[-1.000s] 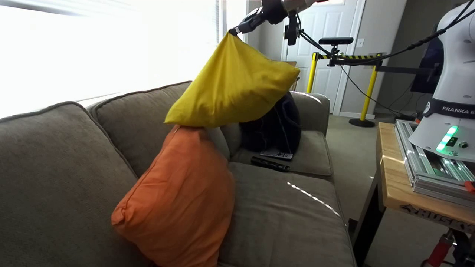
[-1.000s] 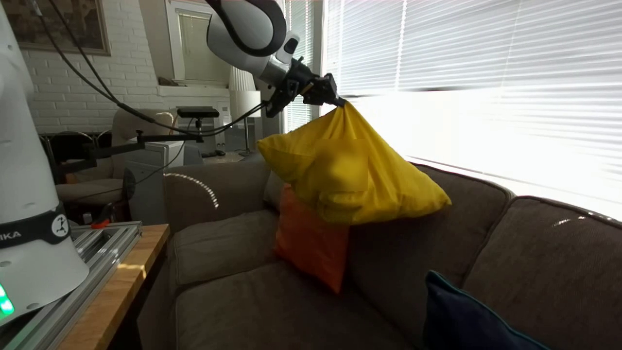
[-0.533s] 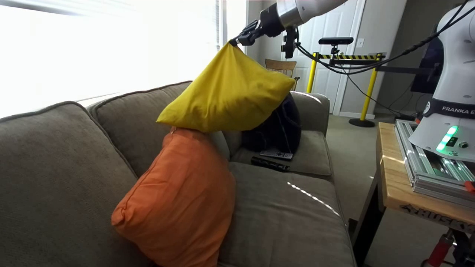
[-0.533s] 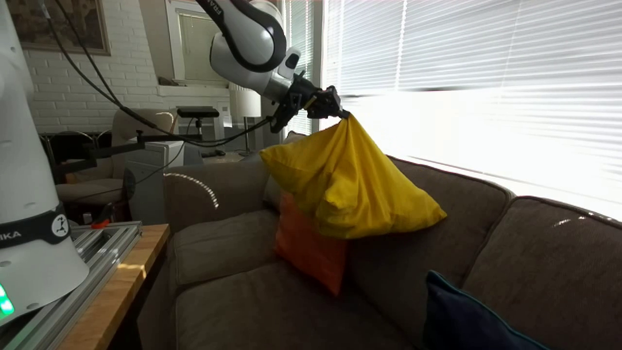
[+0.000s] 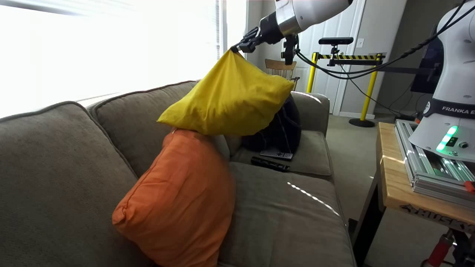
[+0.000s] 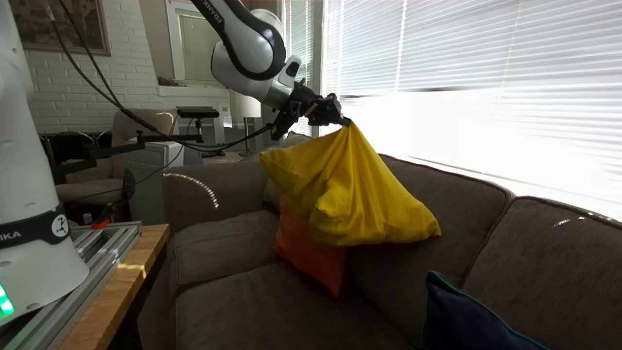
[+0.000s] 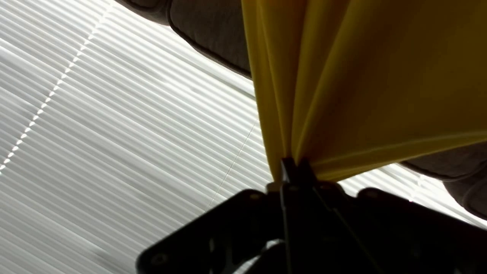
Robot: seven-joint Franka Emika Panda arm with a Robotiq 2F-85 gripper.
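The fingers [image 7: 288, 171] are pressed together on a pinched fold of cloth, with hardly any gap between them: they have hold of the gathered peak of a yellow throw pillow [image 6: 359, 194]. The pillow hangs from them over a grey-brown sofa [image 5: 311, 115]. One corner droops low on the side of the backrest [image 5: 144, 115]; another, higher, points toward the side of the robot's base [image 5: 441, 124].

Room is tightest along its bottom edge: in both exterior views that edge crosses the upper part of an orange throw pillow [image 5: 178, 200], which stands tilted on the sofa; whether the two touch cannot be told. The seat [image 5: 259, 215] shows below the hanging edge and stretches forward to its front rim. A grey remote [image 5: 276, 154] and a black remote [image 5: 270, 164] lie near each other on it, inside that rim. In an exterior view a navy throw pillow [image 6: 471, 321] with teal piping stands apart from the yellow one.

White blinds [image 6: 461, 53] rise beyond the backrest's top edge; how near the fingers are to them cannot be judged. On the opposite side, a strip of carpet [image 5: 352, 148] separates the sofa's front from the wooden worktop [image 5: 393, 178] that bears the robot's base.
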